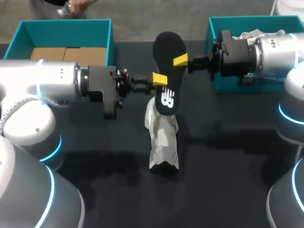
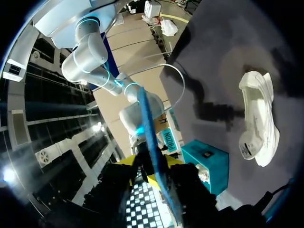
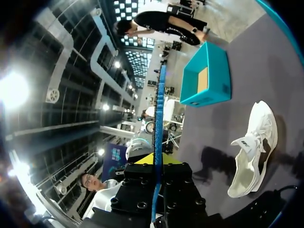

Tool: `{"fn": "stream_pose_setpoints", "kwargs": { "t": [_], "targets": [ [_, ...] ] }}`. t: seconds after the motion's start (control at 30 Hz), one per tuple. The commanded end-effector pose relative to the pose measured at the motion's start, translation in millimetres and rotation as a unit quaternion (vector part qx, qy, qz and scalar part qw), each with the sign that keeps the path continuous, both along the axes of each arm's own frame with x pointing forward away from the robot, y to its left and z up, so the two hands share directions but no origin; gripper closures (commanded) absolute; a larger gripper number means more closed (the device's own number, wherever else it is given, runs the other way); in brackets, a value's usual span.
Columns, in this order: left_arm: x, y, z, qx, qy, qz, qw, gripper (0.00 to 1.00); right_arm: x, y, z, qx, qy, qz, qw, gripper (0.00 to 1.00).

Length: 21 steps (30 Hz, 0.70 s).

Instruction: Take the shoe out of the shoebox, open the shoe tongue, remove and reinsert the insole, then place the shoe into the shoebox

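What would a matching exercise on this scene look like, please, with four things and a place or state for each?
Things:
1 insole
2 white shoe
3 left shoebox
4 right shoebox

Places or states:
A on the table, below the insole
B brown cardboard inside
C clamped in both arms' jaws, off the table
D right arm across its front

Pairs: 1-C, 2-A, 3-B, 4-D

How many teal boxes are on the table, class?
2. The left box sits at the back left of the head view; the right box at its back right. No other shows.
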State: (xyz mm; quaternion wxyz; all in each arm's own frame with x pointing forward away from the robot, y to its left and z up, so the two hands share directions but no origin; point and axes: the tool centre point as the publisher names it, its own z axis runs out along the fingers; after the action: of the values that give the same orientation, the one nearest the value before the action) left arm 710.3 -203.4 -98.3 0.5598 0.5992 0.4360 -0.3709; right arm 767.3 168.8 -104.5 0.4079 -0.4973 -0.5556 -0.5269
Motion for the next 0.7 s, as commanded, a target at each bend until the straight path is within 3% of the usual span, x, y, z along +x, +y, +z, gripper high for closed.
{"fn": "stream_pose_setpoints", "kwargs": {
  "t": [0.03, 0.27, 0.5, 0.7],
  "targets": [
    [8.7, 20.1, 11.9, 0.069, 0.012, -0.04, 0.997, 0.0, 0.6, -3.4, -10.9, 0.0, 0.006, -0.009, 1.0, 1.0],
    [19.6, 41.8, 24.1, 0.174, 0.042, -0.071, 0.981, 0.0, 5.0, -5.6, -28.8, -0.013, 0.023, -0.017, 1.0, 1.0],
    [26.9, 47.6, 30.4, 0.277, 0.068, -0.073, 0.956, 0.0, 7.3, -0.2, -37.5, -0.029, 0.034, -0.006, 0.999, 1.0],
    [27.5, 47.2, 31.6, 0.285, 0.069, -0.069, 0.954, 0.0, 7.1, 2.8, -41.1, -0.03, 0.036, -0.002, 0.999, 1.0]
  ]
}}
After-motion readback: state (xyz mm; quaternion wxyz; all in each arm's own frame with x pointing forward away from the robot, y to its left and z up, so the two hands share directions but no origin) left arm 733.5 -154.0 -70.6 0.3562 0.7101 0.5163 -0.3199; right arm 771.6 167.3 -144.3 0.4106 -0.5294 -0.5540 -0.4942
